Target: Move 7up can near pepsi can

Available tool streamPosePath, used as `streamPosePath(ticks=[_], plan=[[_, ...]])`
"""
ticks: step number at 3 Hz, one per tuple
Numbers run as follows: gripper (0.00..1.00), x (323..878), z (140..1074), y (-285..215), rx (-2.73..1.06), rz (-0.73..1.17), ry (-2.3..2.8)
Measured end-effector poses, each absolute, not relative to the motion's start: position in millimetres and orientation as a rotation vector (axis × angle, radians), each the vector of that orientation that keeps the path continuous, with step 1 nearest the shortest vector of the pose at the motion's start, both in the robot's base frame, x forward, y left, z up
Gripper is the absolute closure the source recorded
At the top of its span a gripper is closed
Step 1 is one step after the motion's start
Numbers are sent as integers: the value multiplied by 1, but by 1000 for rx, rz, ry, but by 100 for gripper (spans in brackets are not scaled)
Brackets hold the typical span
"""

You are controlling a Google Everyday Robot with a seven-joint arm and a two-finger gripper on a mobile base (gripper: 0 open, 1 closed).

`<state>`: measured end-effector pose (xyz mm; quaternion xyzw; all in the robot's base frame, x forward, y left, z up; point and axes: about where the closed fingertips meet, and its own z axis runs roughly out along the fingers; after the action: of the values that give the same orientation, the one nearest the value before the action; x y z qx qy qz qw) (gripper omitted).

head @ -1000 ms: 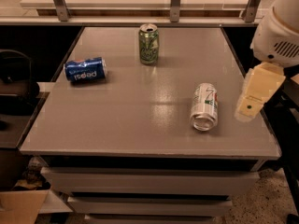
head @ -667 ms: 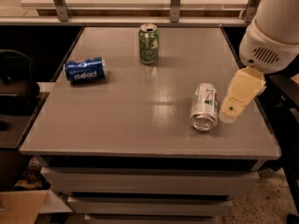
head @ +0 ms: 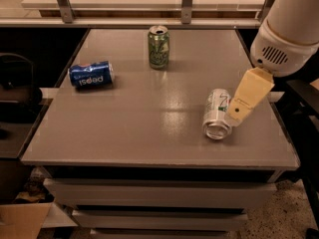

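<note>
The 7up can [head: 216,112] is white-silver with green lettering and lies on its side at the right of the grey table [head: 149,128], its silver end facing the front. The pepsi can [head: 91,74] is deep blue and lies on its side at the table's left. My gripper [head: 238,114] comes down from the white arm at the upper right. Its tan finger [head: 249,94] reaches toward the right side of the 7up can, still well above it. Only this one finger shows.
An all-green can [head: 158,47] stands upright at the back middle of the table. A metal rail [head: 149,21] runs behind the table. A dark chair [head: 20,98] is at the left, a cardboard box [head: 22,218] on the floor at the lower left.
The arm and gripper have moved left and down, from beside the table's right edge toward the right side of the 7up can. The cans have not moved.
</note>
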<state>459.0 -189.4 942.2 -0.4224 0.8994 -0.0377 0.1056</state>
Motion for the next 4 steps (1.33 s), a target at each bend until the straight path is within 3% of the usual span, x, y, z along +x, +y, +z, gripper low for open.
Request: streamPosePath(ticks=[2,4], plan=[[0,482,906,-170,-840,63,2868],[0,492,875,-156,-383,77,2968]])
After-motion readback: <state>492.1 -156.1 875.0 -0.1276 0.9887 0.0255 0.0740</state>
